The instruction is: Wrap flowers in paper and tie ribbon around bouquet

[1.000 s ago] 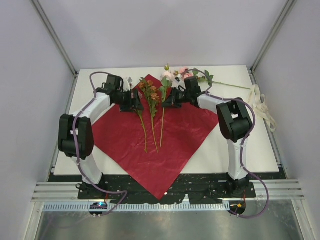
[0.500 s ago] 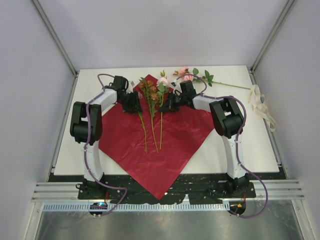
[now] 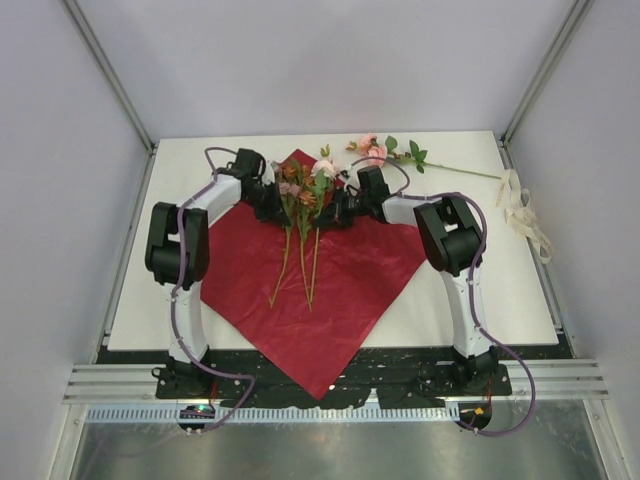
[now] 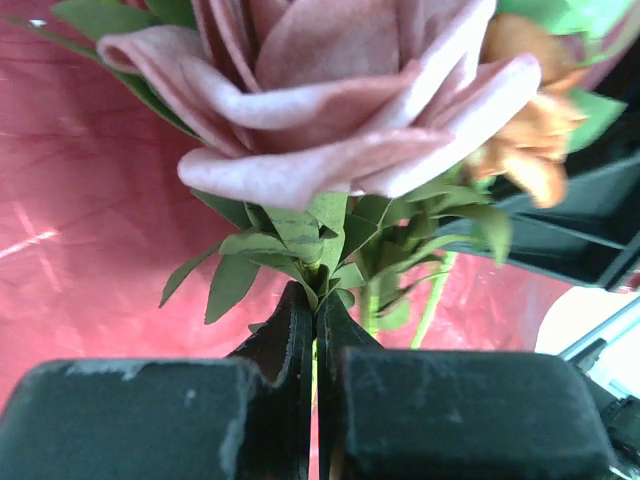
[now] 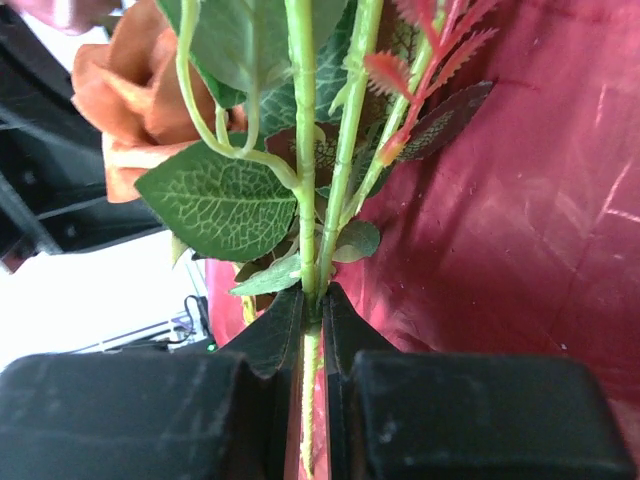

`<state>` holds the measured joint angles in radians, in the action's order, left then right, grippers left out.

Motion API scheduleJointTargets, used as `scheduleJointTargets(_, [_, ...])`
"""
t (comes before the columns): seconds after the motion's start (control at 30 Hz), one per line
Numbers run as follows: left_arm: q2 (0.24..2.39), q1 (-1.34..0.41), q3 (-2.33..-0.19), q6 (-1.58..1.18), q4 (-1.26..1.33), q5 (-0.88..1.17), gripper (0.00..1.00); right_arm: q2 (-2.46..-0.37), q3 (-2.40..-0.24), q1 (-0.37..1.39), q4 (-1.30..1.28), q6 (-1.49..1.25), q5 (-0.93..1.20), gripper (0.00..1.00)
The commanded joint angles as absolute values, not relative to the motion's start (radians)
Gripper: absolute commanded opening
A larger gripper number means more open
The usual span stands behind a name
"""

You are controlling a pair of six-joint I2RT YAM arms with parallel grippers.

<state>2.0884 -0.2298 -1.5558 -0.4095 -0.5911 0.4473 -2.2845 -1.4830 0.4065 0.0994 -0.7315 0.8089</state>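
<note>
Top external view: flowers [image 3: 302, 200] lying on maroon paper [image 3: 330, 290], blooms toward its far corner; left claw [image 4: 315, 325] pinched on a stem below the pink bloom [image 4: 330, 110]; right claw [image 5: 312, 315] pinched on green stems, apparently gathering the bunch for wrapping; ribbon [image 3: 522, 212] aside on worktop [image 3: 470, 290].

I see the large, dark red, slightly glossy sheet of wrapping paper [image 3: 330, 290] lying flat on the white counter [image 3: 520, 300]. It is turned like a diamond, and its near corner hangs over the edge. On its far half lies the small bunch of pink and orange flowers [image 3: 303, 195], thin green stems fanning toward me. My left gripper [image 4: 315, 315] and right gripper [image 5: 312, 305] each pinch a stem. Another pink sprig [image 3: 372, 150] lies beyond the paper. The thin cream ribbon [image 3: 522, 212] lies loosely looped at the right edge.
</note>
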Motion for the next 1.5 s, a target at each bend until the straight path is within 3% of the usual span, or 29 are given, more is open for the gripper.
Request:
scheduleJointTargets(0.0, [1.987, -0.242, -1.531, -0.504, -0.586, 0.500, 0.00, -2.232, -1.456, 0.440, 0.215, -0.856, 0.847, 0.06])
scheduleJointTargets(0.4, [1.993, -0.244, -1.385, -0.569, -0.442, 0.500, 0.02, -2.244, -1.476, 0.442, 0.075, -0.722, 0.836, 0.06])
scheduleJointTargets(0.5, [1.971, -0.241, -1.356, -0.595, -0.402, 0.520, 0.08, -2.232, -1.474, 0.442, 0.075, -0.729, 0.845, 0.22])
scheduleJointTargets(0.57, [1.954, -0.239, -1.354, -0.578, -0.419, 0.522, 0.20, -2.223, -1.494, 0.440, 0.046, -0.718, 0.859, 0.40])
scheduleJointTargets(0.7, [1.881, -0.201, -1.333, -0.511, -0.488, 0.520, 0.55, -2.162, -1.519, 0.423, -0.119, -0.573, 0.856, 0.54])
scheduleJointTargets(0.83, [1.735, -0.108, -1.241, -0.437, -0.549, 0.499, 0.82, -2.111, -1.587, 0.350, -0.369, -0.361, 0.847, 0.67])
scheduleJointTargets(0.9, [1.660, -0.031, -1.175, -0.439, -0.564, 0.494, 0.89, -2.099, -1.638, 0.312, -0.526, -0.219, 0.824, 0.76])
scheduleJointTargets(0.97, [1.596, 0.067, -1.112, -0.446, -0.586, 0.503, 0.90, -2.089, -1.675, 0.278, -0.714, -0.069, 0.778, 0.78])
scheduleJointTargets(1.17, [1.503, 0.219, -1.002, -0.353, -0.637, 0.560, 0.88, -2.101, -1.830, 0.193, -0.967, 0.349, 0.531, 0.79])
scheduleJointTargets(1.27, [1.467, 0.229, -0.986, -0.301, -0.664, 0.536, 0.88, -2.166, -1.945, 0.158, -1.044, 0.526, 0.386, 0.79])
scheduleJointTargets(1.47, [1.414, 0.320, -0.914, -0.339, -0.633, 0.523, 0.86, -2.305, -2.109, 0.127, -1.121, 0.699, 0.305, 0.78])
